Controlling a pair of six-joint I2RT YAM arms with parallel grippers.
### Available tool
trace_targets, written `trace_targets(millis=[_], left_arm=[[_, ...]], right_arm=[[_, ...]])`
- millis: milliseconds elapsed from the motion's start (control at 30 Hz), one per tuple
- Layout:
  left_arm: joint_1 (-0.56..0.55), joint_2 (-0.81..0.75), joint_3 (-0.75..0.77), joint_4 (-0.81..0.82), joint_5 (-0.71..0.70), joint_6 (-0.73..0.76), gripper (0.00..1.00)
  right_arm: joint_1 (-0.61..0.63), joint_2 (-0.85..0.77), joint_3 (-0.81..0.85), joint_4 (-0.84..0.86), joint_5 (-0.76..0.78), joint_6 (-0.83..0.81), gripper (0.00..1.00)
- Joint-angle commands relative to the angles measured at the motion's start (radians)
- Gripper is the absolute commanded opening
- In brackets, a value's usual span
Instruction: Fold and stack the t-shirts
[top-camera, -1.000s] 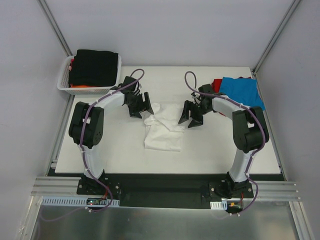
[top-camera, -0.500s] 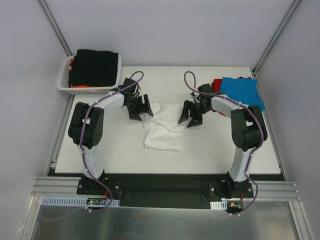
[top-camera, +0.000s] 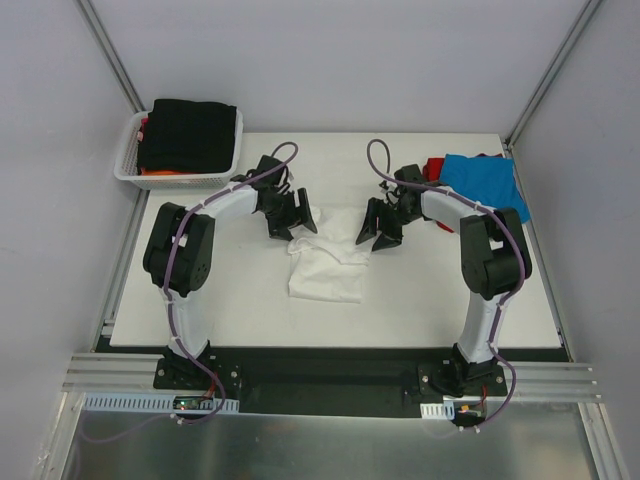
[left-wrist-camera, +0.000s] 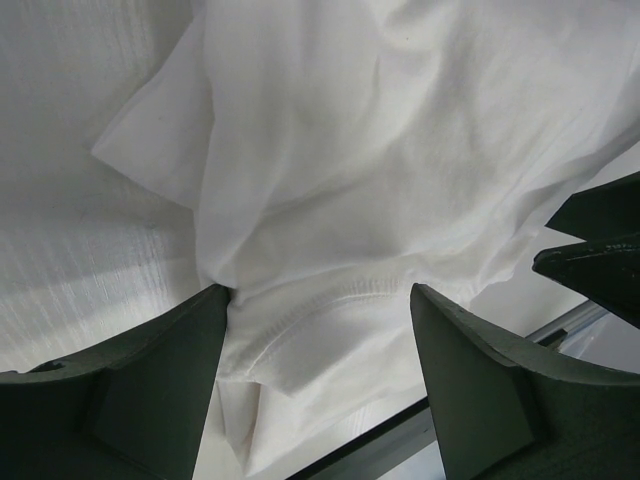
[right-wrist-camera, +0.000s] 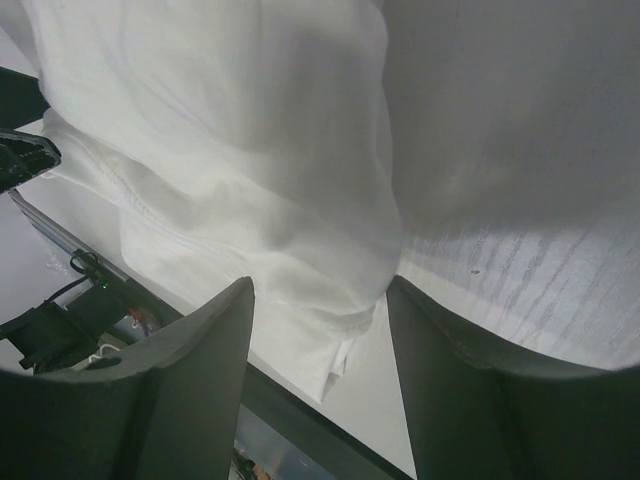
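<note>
The left gripper (left-wrist-camera: 318, 295) is held wide. Its two fingers are spread to either side of a hemmed, bunched edge of the white t-shirt (top-camera: 325, 272), so cloth lies between the jaws but is not pinched. The right gripper (right-wrist-camera: 318, 285) is likewise seen with its jaws apart, set astride the opposite edge of the same shirt, and nothing is clamped there either.

Both grippers are lowered close to the fabric at its far end, one toward the left corner and one toward the right. This placement is judged to be a preparation for taking the two corners together, so that the garment can be drawn flat or folded evenly rather than dragged askew.

The white t-shirt is found near the middle of the table (top-camera: 450, 300). It is rumpled at its far end and flatter toward the near edge, and its fold is judged unfinished.

Further out, at the far right corner of the table, a blue t-shirt (top-camera: 487, 185) is laid over a red t-shirt (top-camera: 435, 168). This is probably where the stack is being built. At the far left, a white lattice basket (top-camera: 128, 165) is seen holding a black t-shirt (top-camera: 190, 130) on top of an orange t-shirt (top-camera: 165, 172), presumably waiting to be folded.
</note>
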Motion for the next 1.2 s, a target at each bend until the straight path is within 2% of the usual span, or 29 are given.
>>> trace_targets(millis=[0,67,167,200,233,300,333,633,800,1033,1167], left_arm=[[-0.004,-0.009,0.011,0.000,0.022,-0.008,0.73],[-0.004,-0.013,0.002,-0.002,0.016,-0.010,0.73],[-0.004,-0.022,-0.006,-0.002,0.011,-0.010,0.73],[-0.005,-0.024,-0.009,-0.002,0.008,-0.011,0.73],[-0.005,-0.026,-0.011,-0.002,0.005,-0.011,0.72],[-0.008,-0.033,-0.018,-0.002,-0.003,-0.013,0.21],[-0.008,-0.036,-0.021,-0.003,-0.012,-0.019,0.00],[-0.010,-0.036,-0.011,-0.002,-0.014,-0.018,0.00],[-0.004,0.000,0.112,-0.012,-0.014,-0.014,0.00],[0.009,0.167,0.388,-0.075,-0.020,0.024,0.02],[0.024,0.232,0.474,-0.101,-0.005,0.036,0.02]], right_arm=[[-0.001,0.000,0.029,-0.008,-0.017,-0.014,0.58],[-0.001,0.000,0.031,-0.008,-0.018,-0.019,0.56],[0.000,0.005,0.034,-0.010,-0.029,-0.022,0.36],[-0.001,0.006,0.036,-0.008,-0.027,-0.019,0.11],[-0.001,0.006,0.034,-0.008,-0.027,-0.016,0.01],[-0.001,0.005,0.029,-0.008,-0.024,-0.014,0.01],[-0.001,0.003,0.029,-0.007,-0.023,-0.011,0.01],[-0.003,-0.003,0.043,-0.019,-0.014,-0.019,0.01],[-0.012,0.043,0.138,-0.062,-0.007,-0.046,0.01],[-0.050,0.133,0.316,-0.112,-0.003,-0.063,0.01],[-0.073,0.170,0.396,-0.131,0.000,-0.065,0.01]])
